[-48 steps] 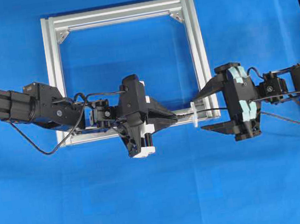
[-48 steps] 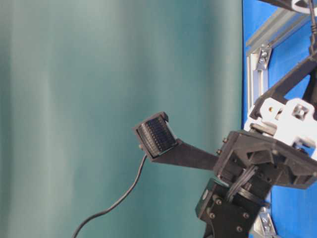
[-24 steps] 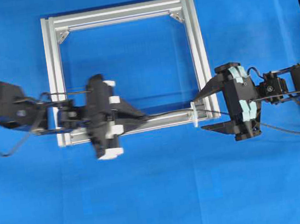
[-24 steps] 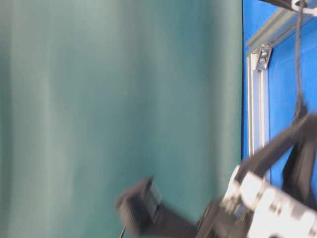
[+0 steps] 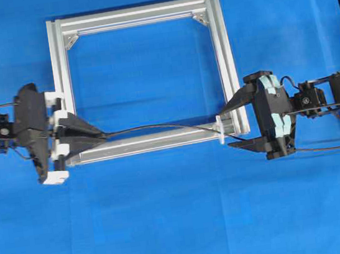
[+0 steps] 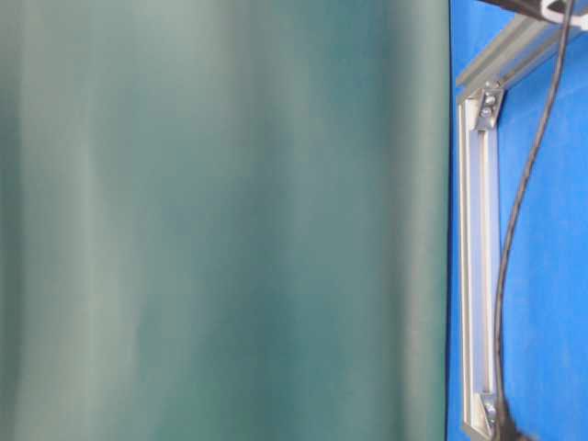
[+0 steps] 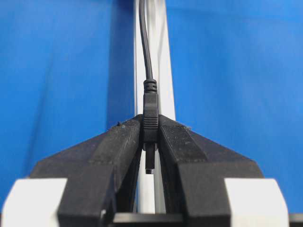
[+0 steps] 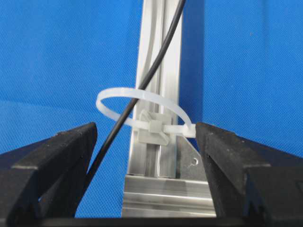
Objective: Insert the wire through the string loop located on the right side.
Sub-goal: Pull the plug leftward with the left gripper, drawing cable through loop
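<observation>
The wire (image 8: 142, 85) is already threaded through the string loop (image 8: 142, 101) at 3 o'clock, its plug pinched by the left gripper (image 5: 90, 136) at 9 o'clock, the right gripper (image 5: 235, 124) standing wide, so little appears left.

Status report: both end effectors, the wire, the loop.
Left end effector shut on the wire plug. Right end effector open, flanking the string loop. Wire passes through loop. Nothing obstructing.
</observation>
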You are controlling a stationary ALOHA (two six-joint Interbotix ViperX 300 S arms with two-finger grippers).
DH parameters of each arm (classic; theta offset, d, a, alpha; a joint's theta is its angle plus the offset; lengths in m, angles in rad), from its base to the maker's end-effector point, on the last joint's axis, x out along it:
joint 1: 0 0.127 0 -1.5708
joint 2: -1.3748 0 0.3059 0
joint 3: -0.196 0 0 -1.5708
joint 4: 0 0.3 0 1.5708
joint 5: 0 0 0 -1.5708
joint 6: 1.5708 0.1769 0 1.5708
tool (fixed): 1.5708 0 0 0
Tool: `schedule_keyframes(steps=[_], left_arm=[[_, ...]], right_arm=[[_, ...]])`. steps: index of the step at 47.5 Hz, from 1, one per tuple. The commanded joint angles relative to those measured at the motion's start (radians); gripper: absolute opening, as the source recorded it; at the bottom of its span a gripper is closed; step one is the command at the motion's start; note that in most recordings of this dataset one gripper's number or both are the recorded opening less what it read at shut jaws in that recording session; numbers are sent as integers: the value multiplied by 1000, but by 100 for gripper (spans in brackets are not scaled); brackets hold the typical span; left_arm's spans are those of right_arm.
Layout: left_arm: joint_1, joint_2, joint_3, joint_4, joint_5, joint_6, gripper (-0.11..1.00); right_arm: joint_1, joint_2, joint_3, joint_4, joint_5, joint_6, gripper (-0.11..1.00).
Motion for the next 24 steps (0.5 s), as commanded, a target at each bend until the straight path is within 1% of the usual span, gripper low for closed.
schedule_keyframes(steps=[1,13,19,24], left_arm=[[-5,-51,34,2,11,-2,8],[-5,-176,141,0,78,-31,8],[-5,-221,176,0,124,-43,8],[-14,-250,201,2,170,-66,8]], right_arm=[[2,-18,-12,2,-6,2,68],[0,-18,-15,2,-5,2,68],[0,-18,-17,3,-5,2,68],[2,-18,-15,2,-6,2,68]])
